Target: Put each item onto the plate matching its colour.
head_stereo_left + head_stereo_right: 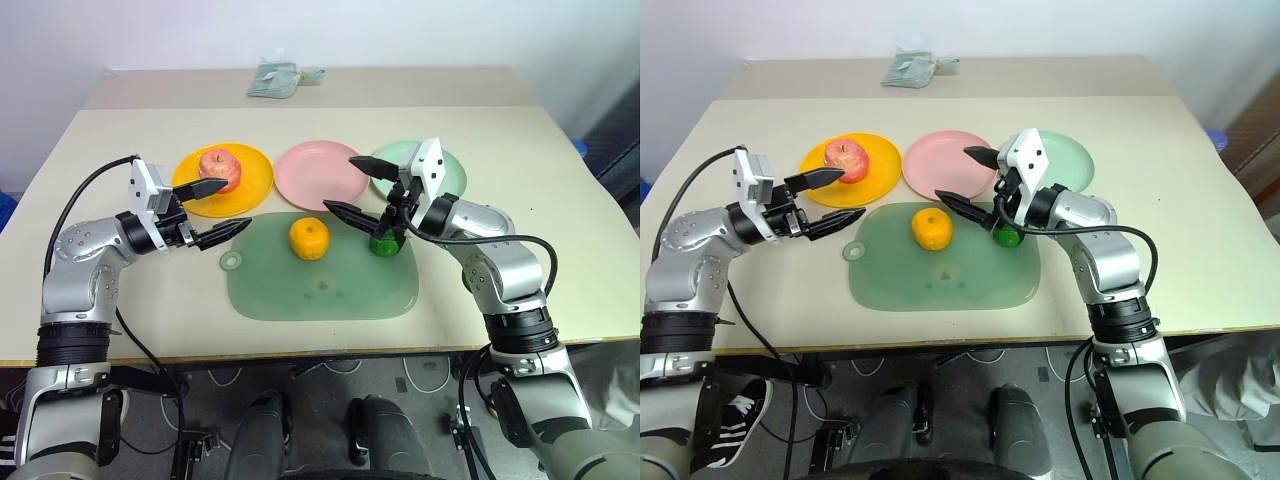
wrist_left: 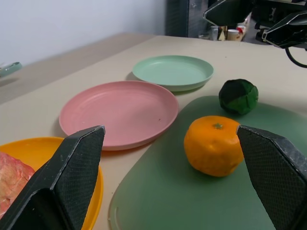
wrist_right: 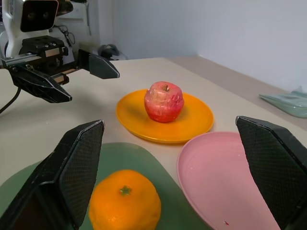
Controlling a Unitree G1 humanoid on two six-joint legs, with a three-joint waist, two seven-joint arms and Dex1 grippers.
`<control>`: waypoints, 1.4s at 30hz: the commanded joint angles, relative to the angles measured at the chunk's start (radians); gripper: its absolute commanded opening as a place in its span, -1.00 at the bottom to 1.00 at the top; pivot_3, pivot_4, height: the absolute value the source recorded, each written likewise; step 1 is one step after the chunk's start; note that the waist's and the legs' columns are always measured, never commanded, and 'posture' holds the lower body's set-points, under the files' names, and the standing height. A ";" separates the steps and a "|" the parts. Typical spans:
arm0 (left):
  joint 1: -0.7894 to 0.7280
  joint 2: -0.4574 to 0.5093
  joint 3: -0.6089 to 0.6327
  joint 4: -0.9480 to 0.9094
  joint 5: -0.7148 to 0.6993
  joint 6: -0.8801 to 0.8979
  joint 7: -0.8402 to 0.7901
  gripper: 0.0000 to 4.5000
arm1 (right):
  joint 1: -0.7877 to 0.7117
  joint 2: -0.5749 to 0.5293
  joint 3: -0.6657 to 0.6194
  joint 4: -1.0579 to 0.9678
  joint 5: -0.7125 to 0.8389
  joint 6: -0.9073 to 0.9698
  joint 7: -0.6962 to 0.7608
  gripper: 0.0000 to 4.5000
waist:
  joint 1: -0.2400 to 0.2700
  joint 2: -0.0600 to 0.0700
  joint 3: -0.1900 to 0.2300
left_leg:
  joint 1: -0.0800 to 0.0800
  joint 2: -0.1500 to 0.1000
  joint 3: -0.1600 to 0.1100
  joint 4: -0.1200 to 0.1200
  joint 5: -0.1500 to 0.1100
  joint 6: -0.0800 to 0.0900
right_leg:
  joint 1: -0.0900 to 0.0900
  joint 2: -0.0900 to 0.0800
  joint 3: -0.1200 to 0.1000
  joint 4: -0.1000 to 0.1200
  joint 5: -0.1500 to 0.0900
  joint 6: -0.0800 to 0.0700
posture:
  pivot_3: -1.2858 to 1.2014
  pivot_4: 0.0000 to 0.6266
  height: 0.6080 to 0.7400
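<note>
Three plates [image 1: 222, 172], one apple [image 1: 220, 166], one orange [image 1: 309, 238], one green vegetable [image 2: 238, 96], one mat [image 1: 320, 285]

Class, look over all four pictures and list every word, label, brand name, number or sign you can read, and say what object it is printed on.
None can be read.
The apple, orange, green vegetable, the yellow plate, pink plate, mint plate and the green mat carry no print.
The folded cloth at the far edge of the table shows no legible marking.

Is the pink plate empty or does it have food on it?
Empty. The pink plate shows only its bare surface; the apple sits on the yellow plate beside it.
</note>
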 commanded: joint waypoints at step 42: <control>-0.577 -0.217 0.008 1.065 0.400 -0.427 0.708 0.43 | 0.087 -0.072 -0.060 -0.110 0.019 0.027 -0.059 1.00 | 0.002 -0.001 0.000 | 0.000 -0.001 0.001 0.001 0.000 0.000 | 0.000 0.000 0.000 0.000 0.000 0.001 | 0.03 -0.52 1.00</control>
